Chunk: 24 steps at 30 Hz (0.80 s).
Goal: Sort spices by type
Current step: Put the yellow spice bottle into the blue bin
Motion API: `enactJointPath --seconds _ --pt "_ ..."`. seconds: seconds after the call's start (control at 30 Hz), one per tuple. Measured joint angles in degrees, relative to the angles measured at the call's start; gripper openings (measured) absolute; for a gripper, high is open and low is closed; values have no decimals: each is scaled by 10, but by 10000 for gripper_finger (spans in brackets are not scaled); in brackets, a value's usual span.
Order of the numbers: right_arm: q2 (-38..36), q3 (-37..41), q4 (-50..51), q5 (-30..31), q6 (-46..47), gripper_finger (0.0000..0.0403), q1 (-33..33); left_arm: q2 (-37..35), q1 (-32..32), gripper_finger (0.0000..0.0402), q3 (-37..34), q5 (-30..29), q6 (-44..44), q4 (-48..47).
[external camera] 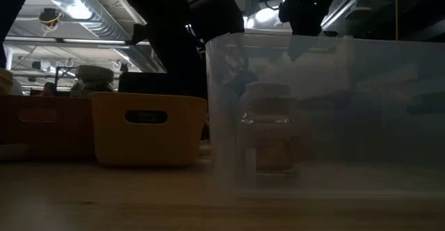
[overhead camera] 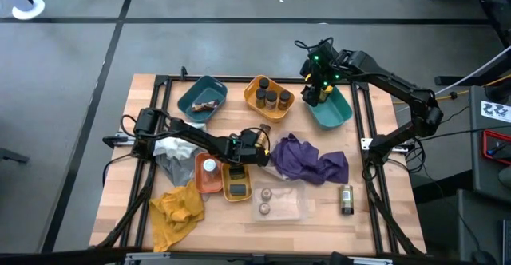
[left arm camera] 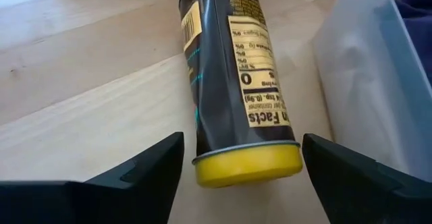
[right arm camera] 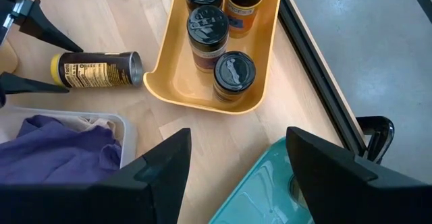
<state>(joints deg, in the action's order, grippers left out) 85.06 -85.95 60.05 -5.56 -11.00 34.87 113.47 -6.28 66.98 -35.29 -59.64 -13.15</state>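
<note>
A dark spice jar [left arm camera: 233, 69] with a yellow lid [left arm camera: 248, 164] lies on its side on the wooden table, between the yellow tray [overhead camera: 267, 96] and the purple cloth [overhead camera: 307, 157]. My left gripper [left arm camera: 241, 143] is open, one finger on each side of the lid end with a small gap to each. The right wrist view shows the same jar [right arm camera: 94, 69]. My right gripper [right arm camera: 236, 133] hangs open with nothing in it, high over the teal tray [overhead camera: 331, 109] at the far right.
The yellow tray holds several black-lidded jars [right arm camera: 206, 25]. Near the front stand an orange tray [overhead camera: 209, 172] with a white-lidded jar, a small yellow tray [overhead camera: 237, 181] with two flat tins, and a clear bin [overhead camera: 279, 201] with two jars. Another jar [overhead camera: 346, 199] lies alone.
</note>
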Motion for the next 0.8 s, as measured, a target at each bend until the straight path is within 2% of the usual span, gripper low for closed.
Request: enactJointPath --seconds 0.3,0.5,0.8 --pt "0 0 0 0 0 243 0 0 0 206 0 -1 27 0" --pt "0 0 1 -7 -15 243 0 -9 4 206 0 23 48 -5" --pt "0 0 15 -166 -116 243 0 -86 36 208 0 121 128 -61"
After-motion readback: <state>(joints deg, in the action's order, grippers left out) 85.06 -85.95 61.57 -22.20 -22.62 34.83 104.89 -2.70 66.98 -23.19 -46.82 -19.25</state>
